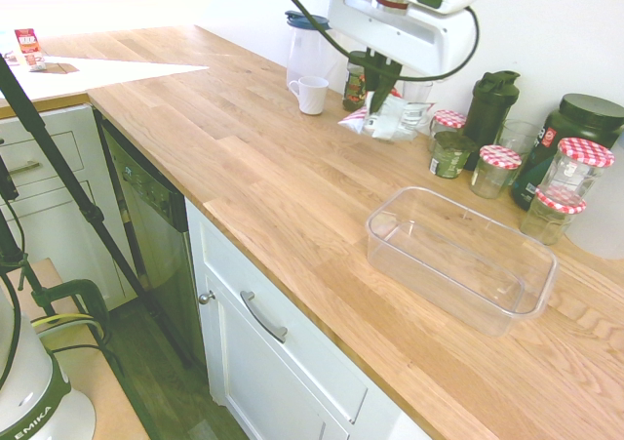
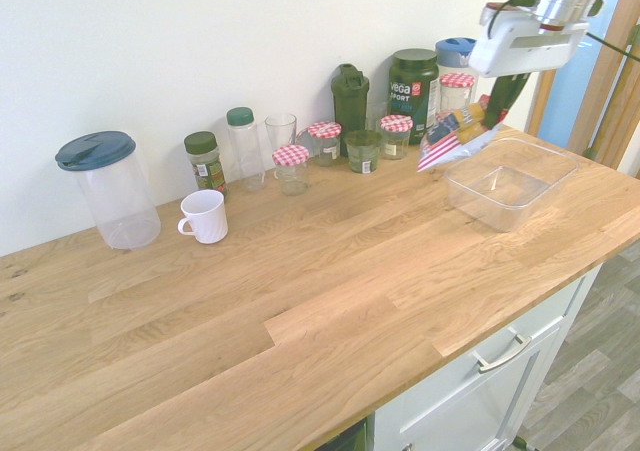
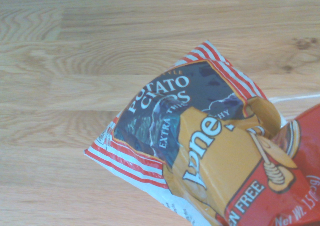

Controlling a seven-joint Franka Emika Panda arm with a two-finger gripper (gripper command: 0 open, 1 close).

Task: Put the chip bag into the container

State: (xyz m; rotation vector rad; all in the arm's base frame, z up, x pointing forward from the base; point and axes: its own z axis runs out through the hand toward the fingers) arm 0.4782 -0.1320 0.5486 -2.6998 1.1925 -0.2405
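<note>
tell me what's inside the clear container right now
Nothing: the clear container is empty, wood showing through its walls. The chip bag hangs from the gripper above the counter, not yet inside.

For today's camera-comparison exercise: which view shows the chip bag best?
The wrist view: the chip bag fills its lower right part, print readable. Both exterior views show it small, hanging from the hand above the counter, near the container.
</note>
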